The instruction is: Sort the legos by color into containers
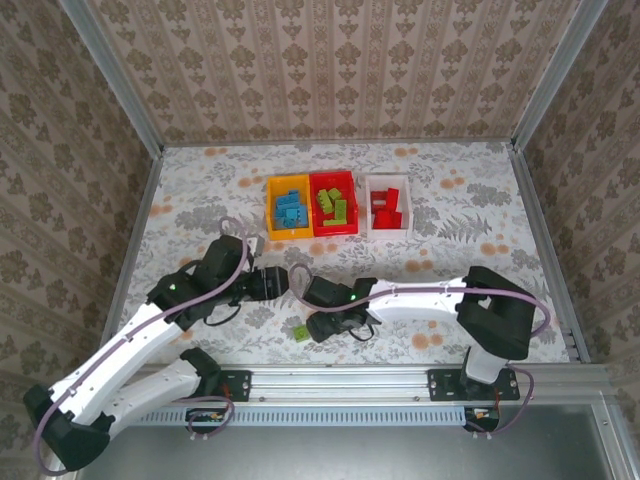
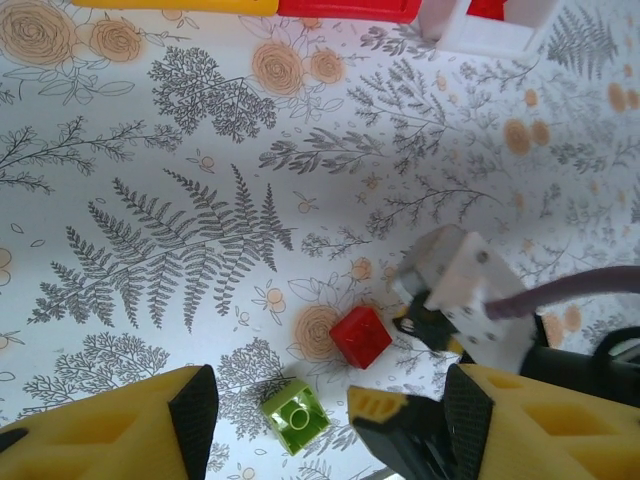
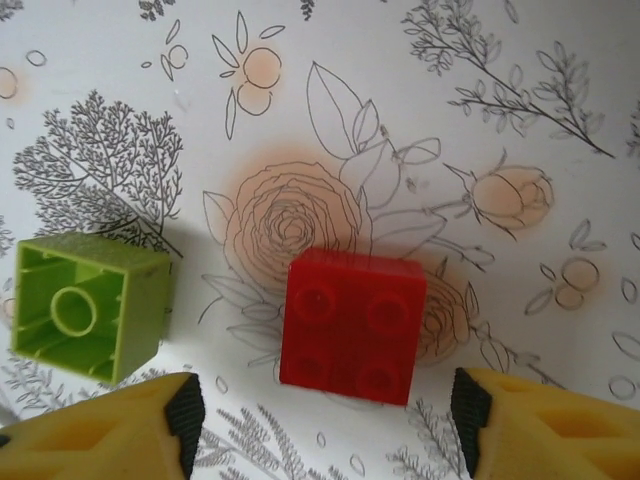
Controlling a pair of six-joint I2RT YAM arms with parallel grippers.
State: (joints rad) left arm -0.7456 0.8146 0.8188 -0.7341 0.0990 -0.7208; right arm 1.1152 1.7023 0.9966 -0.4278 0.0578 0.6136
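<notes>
Red brick (image 3: 352, 325): studs up on the floral table (image 3: 520, 130), loose. Green brick (image 3: 88, 305) lies just beside it, hollow side up, not touching. Right gripper (image 3: 325, 418) is spread wide astride the red brick, pads clear of it. Left gripper (image 2: 330, 425) is well away from the red brick, spread, empty. Well beyond the red brick: orange-yellow bin (image 1: 269, 210) holding blue, red bin (image 1: 333, 175) green, white bin (image 1: 388, 232) red.

Toward the table's (image 1: 200, 200) far edge stand a yellow bin (image 1: 269, 210), red bin (image 1: 335, 232) and white bin (image 1: 388, 233) in a row; a green brick (image 1: 300, 333) lies by the near edge.
</notes>
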